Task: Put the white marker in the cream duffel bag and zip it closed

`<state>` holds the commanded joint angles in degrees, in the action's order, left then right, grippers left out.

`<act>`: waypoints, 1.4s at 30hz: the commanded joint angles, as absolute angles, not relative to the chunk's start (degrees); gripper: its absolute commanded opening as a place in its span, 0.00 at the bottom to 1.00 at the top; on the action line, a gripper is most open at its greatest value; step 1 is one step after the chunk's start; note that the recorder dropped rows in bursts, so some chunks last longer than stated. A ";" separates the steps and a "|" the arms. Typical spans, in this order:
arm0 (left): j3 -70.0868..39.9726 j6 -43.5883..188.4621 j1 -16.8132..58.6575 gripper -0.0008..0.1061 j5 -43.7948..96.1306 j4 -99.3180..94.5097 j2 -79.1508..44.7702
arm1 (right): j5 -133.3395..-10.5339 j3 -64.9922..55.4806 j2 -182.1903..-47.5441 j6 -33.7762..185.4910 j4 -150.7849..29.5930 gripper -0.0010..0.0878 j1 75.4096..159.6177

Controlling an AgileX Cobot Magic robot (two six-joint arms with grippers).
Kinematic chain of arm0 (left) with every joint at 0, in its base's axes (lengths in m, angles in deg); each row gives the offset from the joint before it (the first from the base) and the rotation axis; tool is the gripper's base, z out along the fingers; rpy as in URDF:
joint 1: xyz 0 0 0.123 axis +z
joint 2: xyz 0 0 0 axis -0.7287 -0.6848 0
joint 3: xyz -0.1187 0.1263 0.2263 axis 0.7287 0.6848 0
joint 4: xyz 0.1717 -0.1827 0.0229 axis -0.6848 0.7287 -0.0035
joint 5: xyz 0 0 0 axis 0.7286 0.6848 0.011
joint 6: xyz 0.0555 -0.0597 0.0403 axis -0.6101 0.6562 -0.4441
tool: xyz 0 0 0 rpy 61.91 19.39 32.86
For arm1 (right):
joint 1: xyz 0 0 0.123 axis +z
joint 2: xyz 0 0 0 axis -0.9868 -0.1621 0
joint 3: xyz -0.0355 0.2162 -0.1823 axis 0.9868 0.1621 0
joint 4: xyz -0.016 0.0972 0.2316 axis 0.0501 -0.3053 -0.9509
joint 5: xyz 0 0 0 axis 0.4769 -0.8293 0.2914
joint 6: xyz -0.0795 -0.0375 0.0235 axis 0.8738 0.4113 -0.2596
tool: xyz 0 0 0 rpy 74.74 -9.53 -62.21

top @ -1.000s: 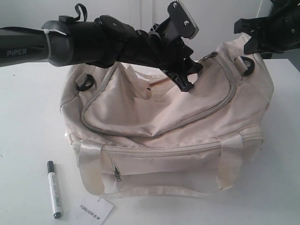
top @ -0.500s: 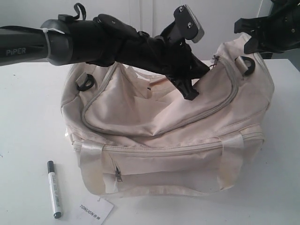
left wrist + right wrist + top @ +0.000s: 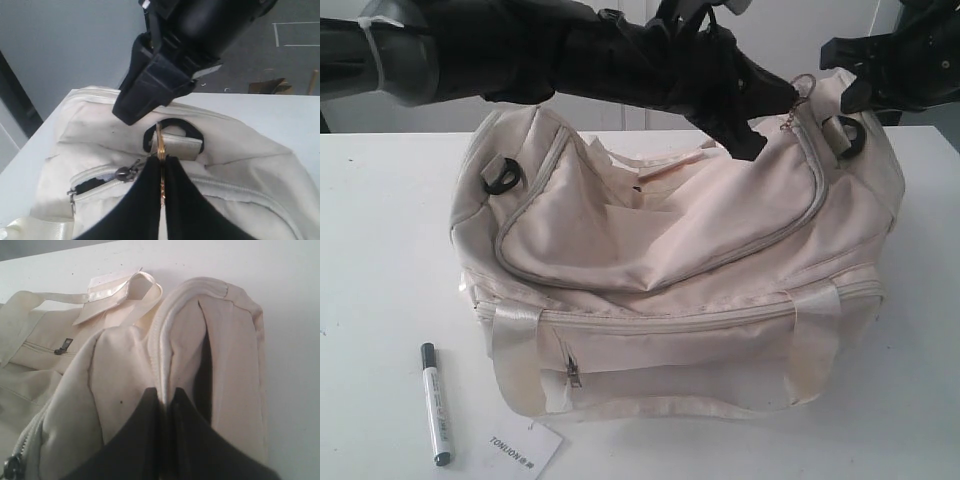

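Observation:
The white marker (image 3: 436, 404) lies on the table in front of the cream duffel bag (image 3: 670, 290), near its left corner and outside it. My left gripper (image 3: 756, 146) reaches across over the bag's right end. In the left wrist view this gripper (image 3: 161, 161) is shut on the gold zipper pull (image 3: 159, 142), just short of a black D-ring (image 3: 172, 135). The slider (image 3: 125, 173) sits beside it, with a dark gap past it. My right gripper (image 3: 166, 396) is shut on a piped fold of the bag's end (image 3: 170, 340); in the exterior view the right gripper (image 3: 850, 95) holds that end up.
A white paper tag (image 3: 525, 450) lies at the front edge beside the marker. The bag's webbing handles (image 3: 515, 350) hang down its front. The white table (image 3: 380, 260) extends left of the bag, and its right edge runs close behind the right gripper.
My left arm has risen and moved right with the zipper pull, drawing the bag's top up toward the right end. The right gripper, marker and tag have stayed put.

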<state>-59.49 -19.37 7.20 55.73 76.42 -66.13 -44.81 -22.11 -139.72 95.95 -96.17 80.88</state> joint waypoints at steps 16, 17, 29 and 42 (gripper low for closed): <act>-59.49 -19.37 7.20 0.01 64.39 75.94 -66.13 | -44.81 -22.11 -139.72 95.62 -96.17 0.01 80.88; -59.49 -19.37 7.20 0.01 64.82 75.95 -66.13 | -44.81 -22.11 -139.72 95.61 -96.28 0.01 80.88; -59.49 -17.91 7.20 0.01 69.06 69.74 -66.92 | -44.92 -22.11 -139.72 95.10 -96.28 0.01 80.88; -59.49 -17.68 7.20 0.01 74.18 65.80 -67.89 | -44.92 -22.11 -139.72 94.99 -96.28 0.01 80.88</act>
